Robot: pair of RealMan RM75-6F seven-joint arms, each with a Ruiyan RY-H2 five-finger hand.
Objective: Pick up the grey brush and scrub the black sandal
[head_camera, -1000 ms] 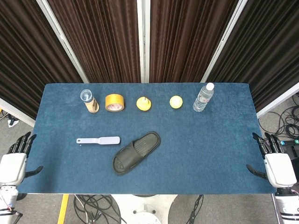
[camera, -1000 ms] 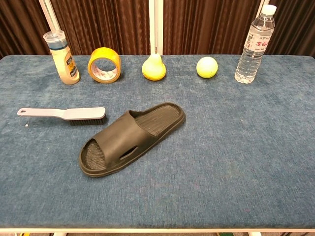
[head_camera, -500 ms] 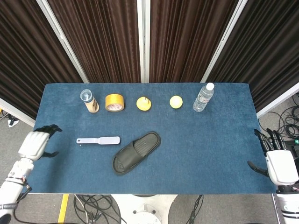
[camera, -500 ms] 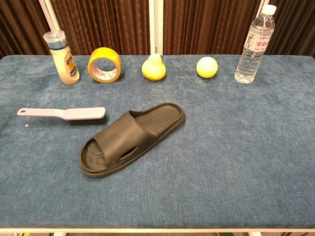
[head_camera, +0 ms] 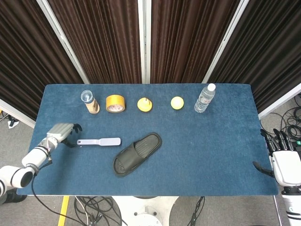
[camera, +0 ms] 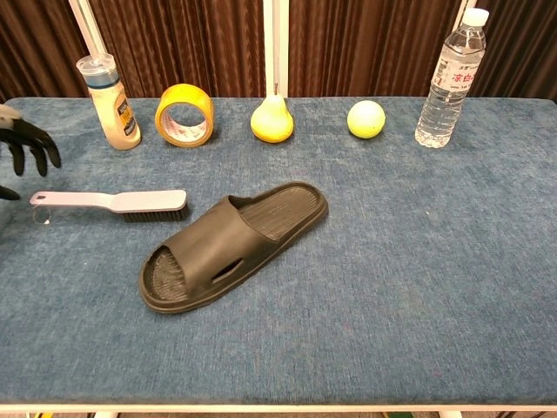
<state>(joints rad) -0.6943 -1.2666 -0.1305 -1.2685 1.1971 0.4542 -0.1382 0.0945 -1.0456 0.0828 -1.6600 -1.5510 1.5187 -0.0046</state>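
Note:
The grey brush (head_camera: 99, 141) (camera: 113, 202) lies flat on the blue table, handle pointing left, bristles down. Just right of it the black sandal (head_camera: 137, 153) (camera: 233, 246) lies diagonally, toe end toward the front left. My left hand (head_camera: 61, 133) (camera: 24, 144) hovers over the table just left of the brush's handle tip, fingers apart and hanging down, holding nothing. My right hand (head_camera: 284, 162) stays off the table's right edge, fingers spread, empty; the chest view does not show it.
Along the back edge stand a capped bottle of cream liquid (head_camera: 89, 102) (camera: 108, 102), a yellow tape roll (head_camera: 115, 103) (camera: 184, 116), a yellow pear (head_camera: 145, 104) (camera: 271, 119), a yellow ball (head_camera: 177, 102) (camera: 365, 119) and a water bottle (head_camera: 205, 98) (camera: 449, 79).
My left hand has swung in from beyond the table's left edge to just left of the brush handle. My right hand has drifted slightly right. Brush and sandal have not moved.

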